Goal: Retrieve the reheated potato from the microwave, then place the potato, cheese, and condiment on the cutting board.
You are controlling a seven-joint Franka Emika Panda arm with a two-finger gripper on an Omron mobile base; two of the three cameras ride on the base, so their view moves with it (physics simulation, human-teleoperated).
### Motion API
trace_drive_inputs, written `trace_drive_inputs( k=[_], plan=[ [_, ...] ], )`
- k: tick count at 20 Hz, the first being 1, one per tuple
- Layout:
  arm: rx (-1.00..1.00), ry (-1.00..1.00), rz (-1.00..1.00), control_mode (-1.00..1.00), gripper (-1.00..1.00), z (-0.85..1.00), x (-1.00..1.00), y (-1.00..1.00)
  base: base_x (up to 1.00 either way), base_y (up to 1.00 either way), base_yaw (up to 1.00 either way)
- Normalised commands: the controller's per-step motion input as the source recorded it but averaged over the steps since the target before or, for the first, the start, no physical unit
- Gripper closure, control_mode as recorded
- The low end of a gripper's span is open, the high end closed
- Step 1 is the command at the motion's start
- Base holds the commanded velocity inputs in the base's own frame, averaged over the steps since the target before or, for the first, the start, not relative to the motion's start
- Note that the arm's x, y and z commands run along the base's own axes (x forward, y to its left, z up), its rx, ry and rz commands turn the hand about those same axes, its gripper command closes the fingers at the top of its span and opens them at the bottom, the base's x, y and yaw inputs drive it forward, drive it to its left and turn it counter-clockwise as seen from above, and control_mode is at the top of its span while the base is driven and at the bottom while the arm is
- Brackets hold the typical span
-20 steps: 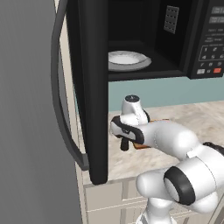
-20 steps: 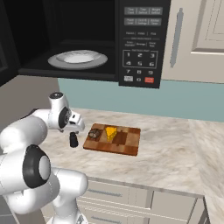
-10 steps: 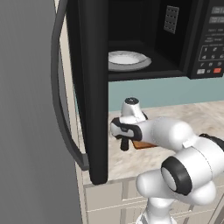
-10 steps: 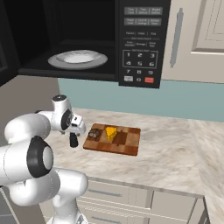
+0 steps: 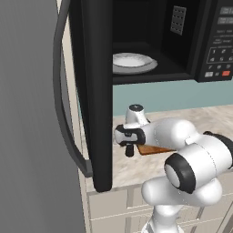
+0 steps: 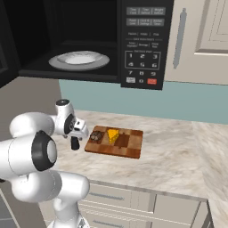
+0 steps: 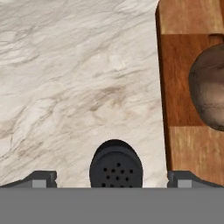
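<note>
— Where is the condiment shaker right now?

— On the marble counter, standing upright just beside the left end of the checkered cutting board, not on it. In my hand view I look straight down on its perforated black cap, so its long axis runs along my line of approach, toward the counter.

— And your jaws?

— My gripper is spread as wide as it goes, pinching nothing. One fingertip sits off to each side of the cap, with clear gaps on both sides. The shaker lies between them, roughly centred, perhaps a touch toward the right tip. From the right base view, my hand hangs directly above it.

— What is already on the board?

— The potato lies at the board's left end, with the cheese wedge just beside it. The microwave stands open above, its white plate bare.

— So what does the next move turn on?

— I judge that the shaker is the last piece. I would need to descend along its axis and close around the narrow top, then carry it sideways toward the potato's side, where the board begins. The potato sits near that edge, so crowding is the risk.
</note>
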Motion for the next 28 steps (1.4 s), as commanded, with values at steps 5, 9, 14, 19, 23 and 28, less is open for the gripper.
trace_drive_inputs(
  k=[5,9,14,19,23,28],
  plan=[
    [0.0,0.01,0.0,-1.0,-1.0,-0.11,0.11,0.0,0.0,0.0,0.0],
    [0.0,0.0,0.0,-1.0,-1.0,-0.02,0.0,0.0,0.0,0.0,0.0],
    [0.0,0.0,0.0,-1.0,-1.0,-0.01,0.0,0.0,0.0,0.0,0.0],
    [0.0,0.0,0.0,-1.0,-1.0,-0.04,0.0,0.0,0.0,0.0,0.0],
    [0.0,0.0,0.0,-1.0,-1.0,-0.01,0.0,0.0,0.0,0.0,0.0],
    [0.0,0.0,0.0,-1.0,1.0,0.0,0.0,0.0,0.0,0.0,0.0]
  ],
)
